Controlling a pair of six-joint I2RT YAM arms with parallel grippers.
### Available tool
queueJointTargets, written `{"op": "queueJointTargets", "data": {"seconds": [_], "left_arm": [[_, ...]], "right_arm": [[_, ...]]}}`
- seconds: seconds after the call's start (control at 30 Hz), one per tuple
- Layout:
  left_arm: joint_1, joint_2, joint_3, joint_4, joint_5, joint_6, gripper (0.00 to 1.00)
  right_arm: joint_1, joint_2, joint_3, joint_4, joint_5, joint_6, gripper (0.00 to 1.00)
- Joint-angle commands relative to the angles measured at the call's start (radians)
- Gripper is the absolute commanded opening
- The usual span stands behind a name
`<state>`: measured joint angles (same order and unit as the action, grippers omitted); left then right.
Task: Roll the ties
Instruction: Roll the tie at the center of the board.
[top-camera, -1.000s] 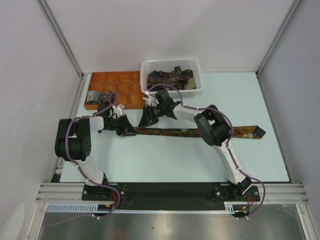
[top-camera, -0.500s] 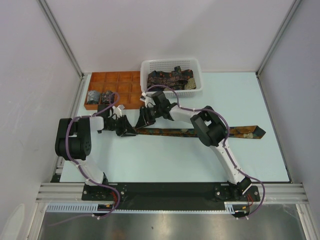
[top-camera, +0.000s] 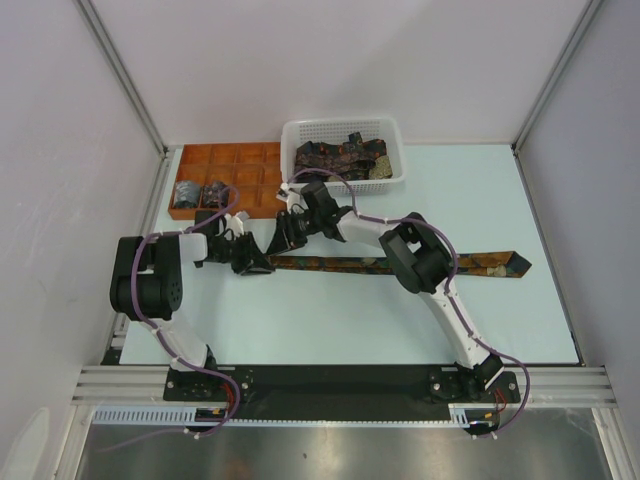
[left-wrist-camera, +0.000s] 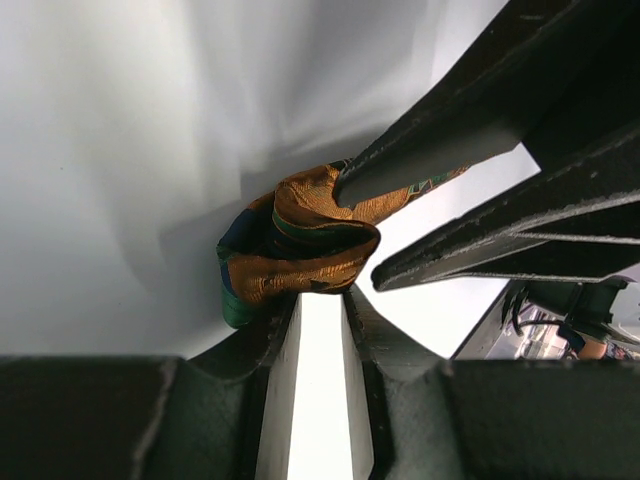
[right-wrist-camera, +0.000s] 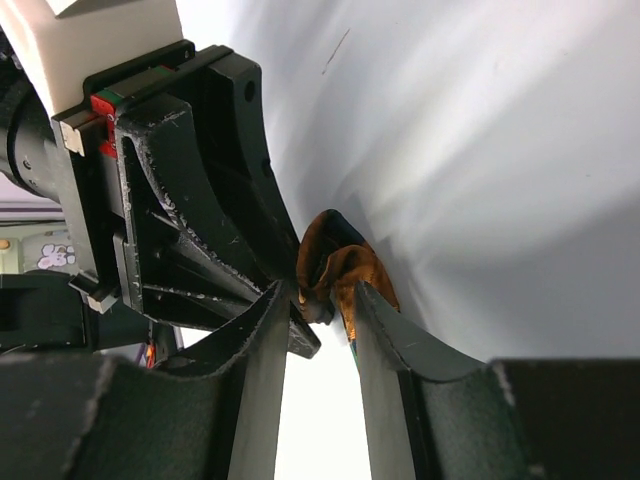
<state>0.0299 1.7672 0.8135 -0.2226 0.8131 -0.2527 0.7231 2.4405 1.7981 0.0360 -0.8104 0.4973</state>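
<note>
One dark tie with orange and gold motifs lies stretched across the table, its pointed wide end at the right. Its left end is folded into a small orange-green bundle, which also shows in the right wrist view. My left gripper is nearly closed, with the bundle at its tips. My right gripper meets it from the other side, its narrow jaws around the same bundle. The right gripper's fingers press into the fold. The two grippers almost touch.
A white mesh basket with several more ties stands at the back centre. An orange-brown compartment tray at the back left holds two rolled ties. Grey walls enclose the table on the left, back and right.
My right gripper has moved left along the tie toward my left gripper, closing in on the tie's folded end. The left gripper has stayed in place.
</note>
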Motion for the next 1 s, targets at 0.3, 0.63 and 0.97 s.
{"op": "queueJointTargets", "data": {"seconds": [0.3, 0.63, 0.97], "left_arm": [[0.008, -0.003, -0.007, -0.015, -0.022, 0.055, 0.29], [0.073, -0.296, 0.058, -0.265, 0.023, 0.502, 0.62], [0.096, -0.399, 0.096, -0.339, 0.141, 1.352, 0.99]], "right_arm": [[0.018, 0.022, 0.030, 0.056, -0.016, 0.014, 0.17], [0.003, 0.022, 0.010, 0.021, -0.030, -0.006, 0.00], [-0.001, 0.032, 0.003, -0.030, -0.033, -0.057, 0.00]]}}
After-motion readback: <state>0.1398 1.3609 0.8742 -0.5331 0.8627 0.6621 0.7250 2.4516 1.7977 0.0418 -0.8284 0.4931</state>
